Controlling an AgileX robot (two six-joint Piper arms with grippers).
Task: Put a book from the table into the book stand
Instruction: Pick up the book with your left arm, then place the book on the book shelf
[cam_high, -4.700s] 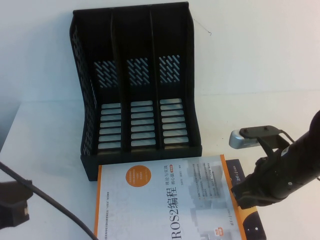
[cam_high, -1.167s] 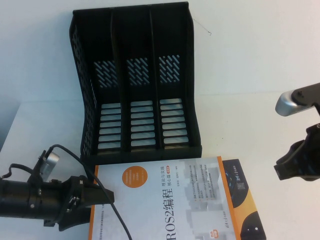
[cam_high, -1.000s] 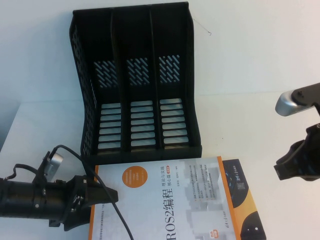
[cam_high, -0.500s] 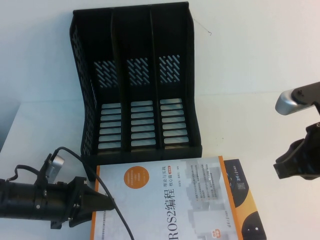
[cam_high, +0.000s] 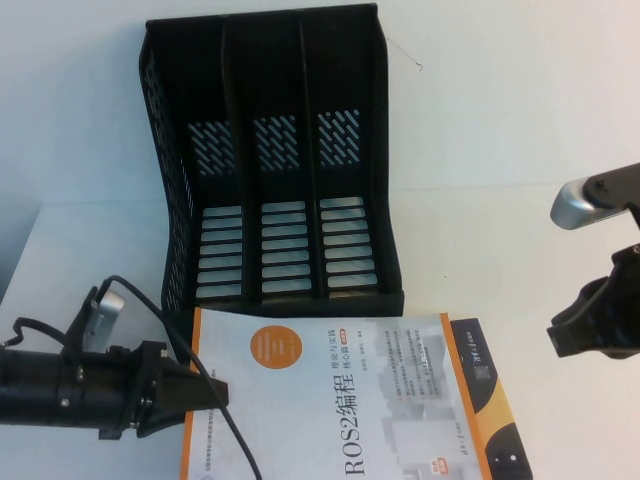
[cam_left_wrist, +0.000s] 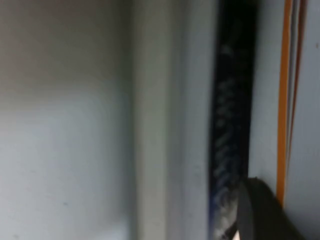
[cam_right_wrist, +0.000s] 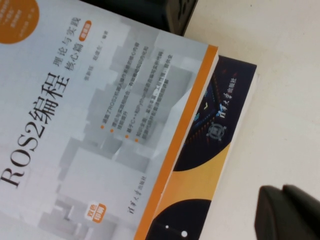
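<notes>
L gripper (cam_high: 205, 392) sits low at the table's (cam_high: 90, 250) near-left, arm lying almost flat, fingertips right at the left edge of the book (cam_high: 330, 400). The tips read as pinched close together over that edge, and have hold of the book; the L wrist view shows only blurred page edges and an orange stripe. The book is tilted, left edge raised, cover up, orange circle and "ROS2" title showing, just in front of the book stand (cam_high: 270, 160), on top of a black book (cam_high: 490, 400) that pokes out on its right side. The stand is upright behind it w/ all three slots empty. R gripper (cam_high: 590, 330) hangs off to the right, near the black book but apart from both, holding nothing visible; its opening I can't judge.

Step in hand, as I read it: lifting the book by its left edge. Next needs the pinch kept and more lift, then tipping the book upright and lining it w/ a slot, w/o dragging the black book along.
</notes>
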